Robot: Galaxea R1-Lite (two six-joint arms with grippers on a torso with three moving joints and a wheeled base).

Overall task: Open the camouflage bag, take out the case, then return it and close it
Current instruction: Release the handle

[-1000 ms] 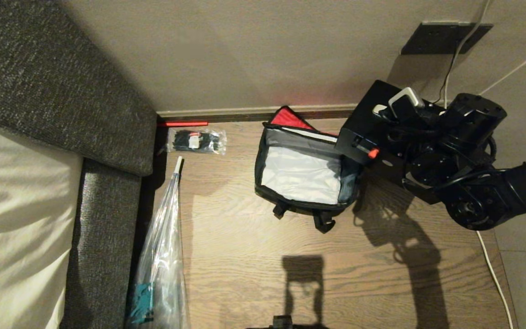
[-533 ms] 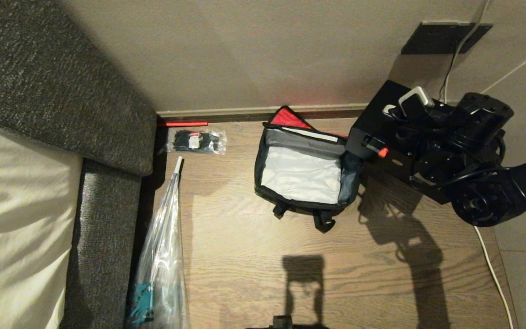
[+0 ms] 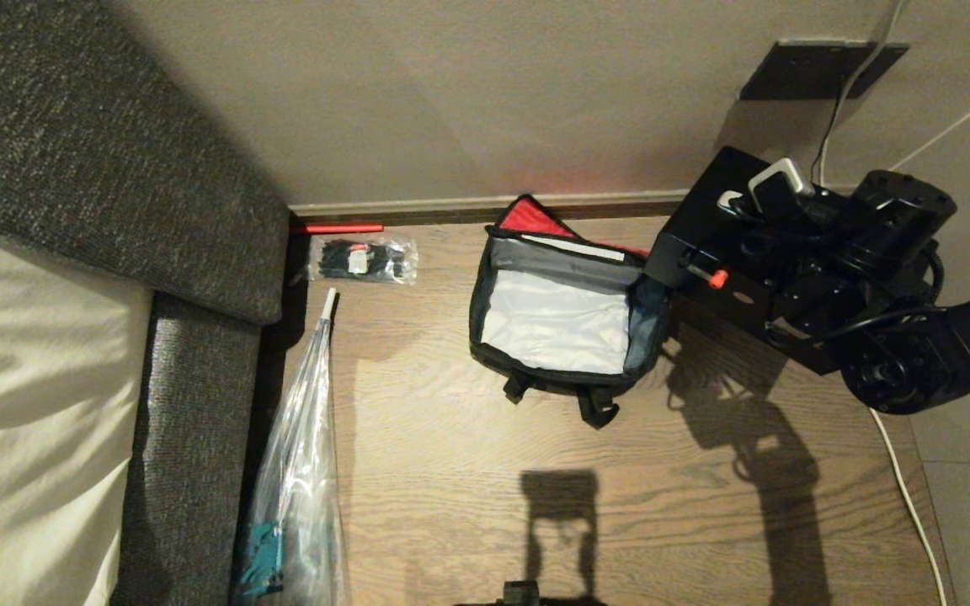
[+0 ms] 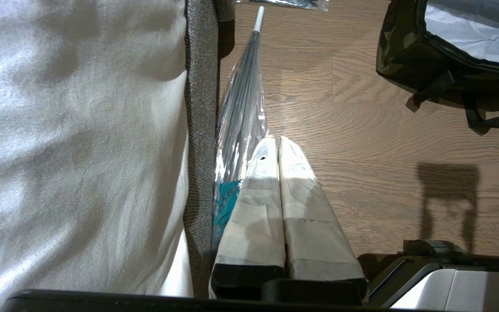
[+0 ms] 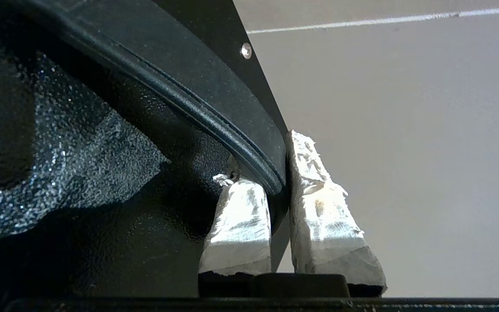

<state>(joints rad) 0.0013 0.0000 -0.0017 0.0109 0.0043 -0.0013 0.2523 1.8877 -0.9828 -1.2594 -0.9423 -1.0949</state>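
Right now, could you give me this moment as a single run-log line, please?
camouflage bag: open, empty, on floor | case: out, held right of bag | right gripper: shut on case handle | left gripper: shut, parked

Right arm [image 3: 914,337] in the head view — all black, chunky round joint housings with glossy caps, one disc-shaped joint showing a ring of small screws, thin black cables looping between the segments. The right gripper [image 5: 280,182] has pale, whitish wrapped fingers [image 5: 323,216], the wrap rough and frayed at the tips, seated in a black base. Over on the left gripper [image 4: 277,143] — same look: two long tapering fingers [image 4: 258,203] in off-white tape with visible seams, one with a small dark hole near its tip, black mount behind, silver-grey housing beside it.
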